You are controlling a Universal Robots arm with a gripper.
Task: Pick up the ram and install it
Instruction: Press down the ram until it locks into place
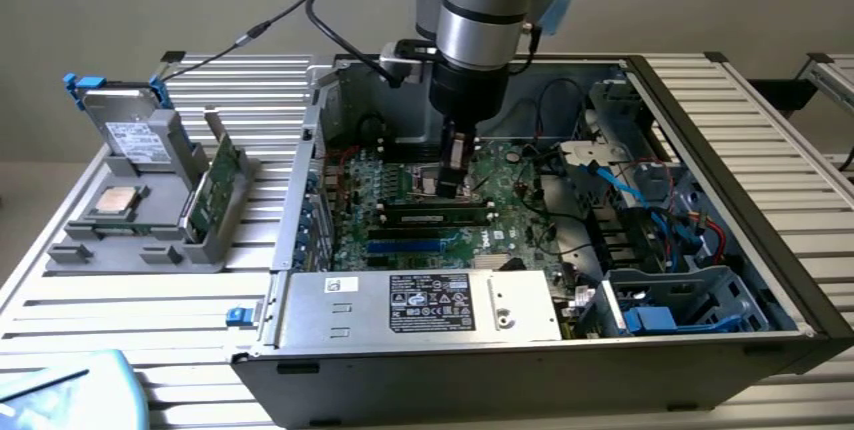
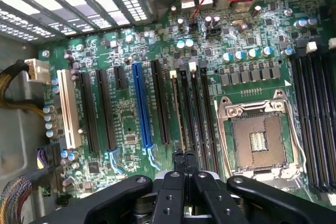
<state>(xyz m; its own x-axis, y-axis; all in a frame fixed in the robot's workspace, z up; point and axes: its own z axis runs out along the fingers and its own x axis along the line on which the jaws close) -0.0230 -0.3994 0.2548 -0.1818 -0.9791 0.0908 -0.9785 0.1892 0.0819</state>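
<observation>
My black two-fingered gripper hangs low inside the open black-and-grey metal computer case, its fingers pressed together with nothing between them. The ram, a long narrow green circuit-board stick with dark chips and a pale label, is not in my grasp. In the exterior view it stands on edge in one of the slots of the green motherboard, just in front of my fingertips. From the wrist view, my joined fingers point down at the row of long black memory slots beside the square silver-framed processor socket. I cannot tell whether my tips touch the stick or sit just clear of it. I judge the pick-up and the placing done, and the step in hand to be the seating, with closed fingers used as a pusher. I cannot make out whether the latches at the slot's ends have caught. That work calls for a straight downward push squarely on the stick's top edge, without tipping it sideways or slipping onto the neighbouring slots.
</observation>
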